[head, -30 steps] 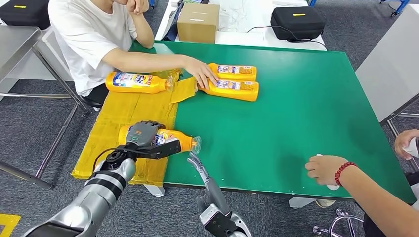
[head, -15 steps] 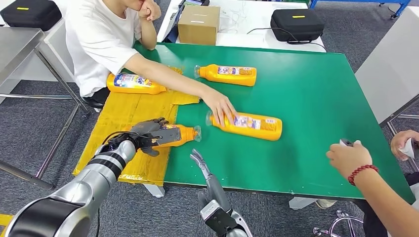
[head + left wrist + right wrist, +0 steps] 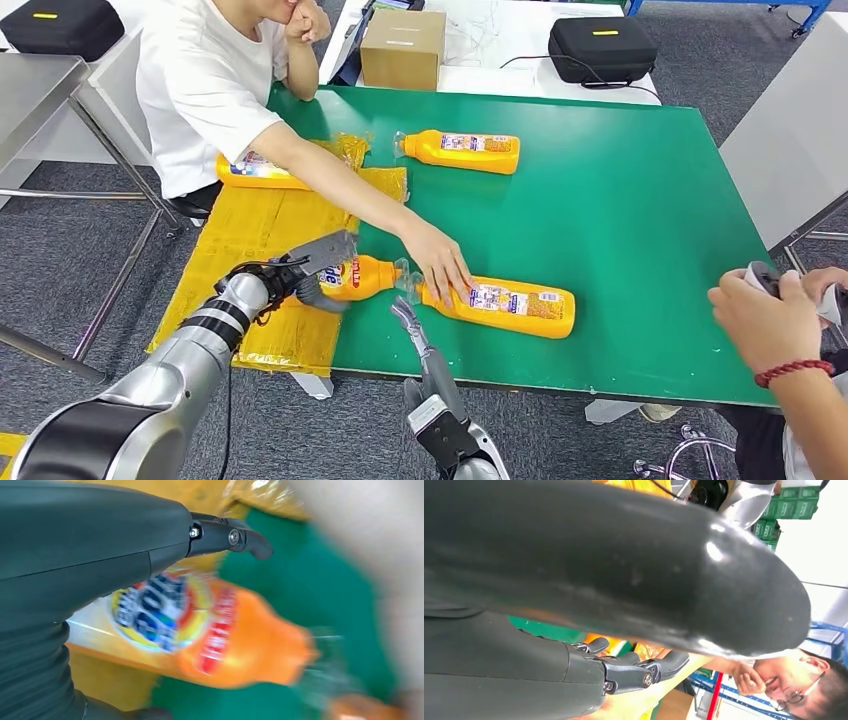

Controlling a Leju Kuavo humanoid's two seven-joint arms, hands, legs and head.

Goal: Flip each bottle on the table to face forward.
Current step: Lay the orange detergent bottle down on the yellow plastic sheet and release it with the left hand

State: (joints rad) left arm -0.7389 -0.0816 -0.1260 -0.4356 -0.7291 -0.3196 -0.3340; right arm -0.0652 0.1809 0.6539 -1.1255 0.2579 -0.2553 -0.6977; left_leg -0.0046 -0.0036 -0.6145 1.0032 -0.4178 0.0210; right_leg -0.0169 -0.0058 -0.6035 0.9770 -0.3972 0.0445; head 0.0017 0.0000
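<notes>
We find the left hand (image 3: pixel 312 268) spread over the base end of an orange bottle (image 3: pixel 362 277); its fingers (image 3: pixel 227 536) curve over the top of the body while the grey cover lies along the label. The left wrist view shows that label, blue and red print on yellow, turned up toward the camera, though the picture is blurred. This bottle lies on its side with its long axis roughly parallel to the near edge of the green table (image 3: pixel 640 230), clear cap pointing toward the table's middle, base over the yellow sheet (image 3: pixel 260 225) that covers the table's left end.

The right hand (image 3: pixel 415 340) rises just off the table's near edge, below the first bottle's cap. Its fingers (image 3: pixel 634 672) are extended, slightly apart, and grip nothing.

Just beside the first bottle's cap, a second orange bottle (image 3: pixel 510 305) lies on its side on the table, its cap end nearly meeting the first cap and its base toward the table's right side; its label faces up. A person's hand (image 3: pixel 440 265) rests on its neck end.

A third bottle (image 3: pixel 462 150) lies near the table's far edge, cap toward the yellow sheet, label up. A fourth bottle (image 3: pixel 255 172) lies at the sheet's far left, partly hidden by the person's arm.

A second person's hands (image 3: pixel 770 315) hold a small object off the table's right near corner.
</notes>
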